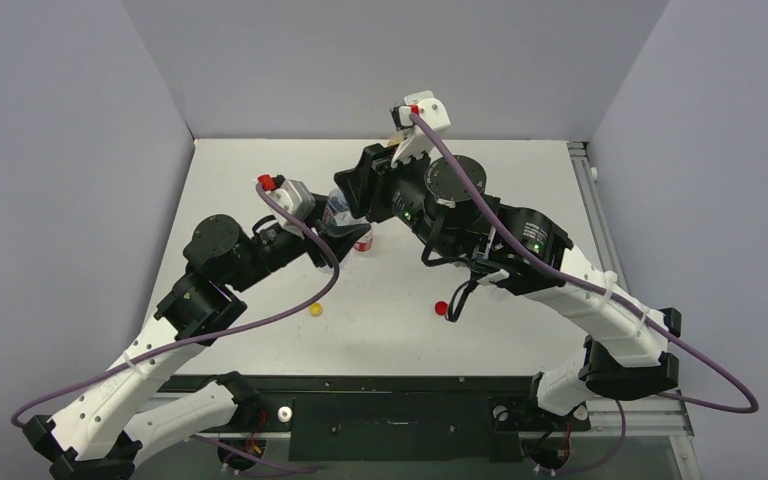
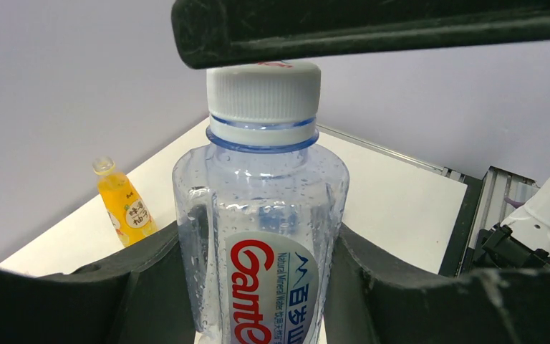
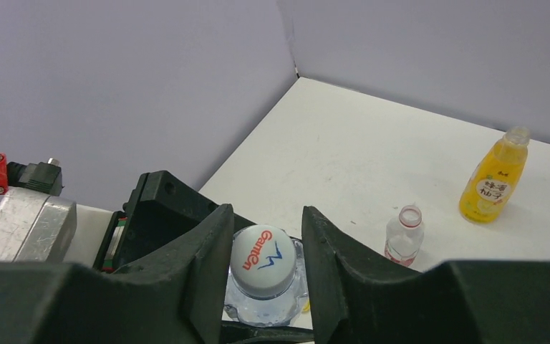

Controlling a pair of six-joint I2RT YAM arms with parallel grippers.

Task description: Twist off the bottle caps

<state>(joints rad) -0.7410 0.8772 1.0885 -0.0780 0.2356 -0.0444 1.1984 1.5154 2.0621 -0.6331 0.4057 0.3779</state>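
My right end effector [image 3: 263,236] sits narrow around the white cap [image 3: 261,264], pinching or not I cannot tell; my left end effector [image 2: 258,266] clamps its water bottle [image 2: 258,186]; beyond, on the surface [image 3: 358,158], stand a small bottle [image 3: 404,238] and a juice bottle [image 3: 493,175]

**Ganten name on bottle and cap**

On the clear bottle [image 2: 261,208] you can read its label [image 2: 272,290]: red "Gante…", cut off at the edge, with blue "百岁山" and "Natural Mineral Water" beside it. The white cap [image 3: 261,259] carries red "Ganten" on top. The print on the juice bottle [image 3: 493,178] is too small to read.
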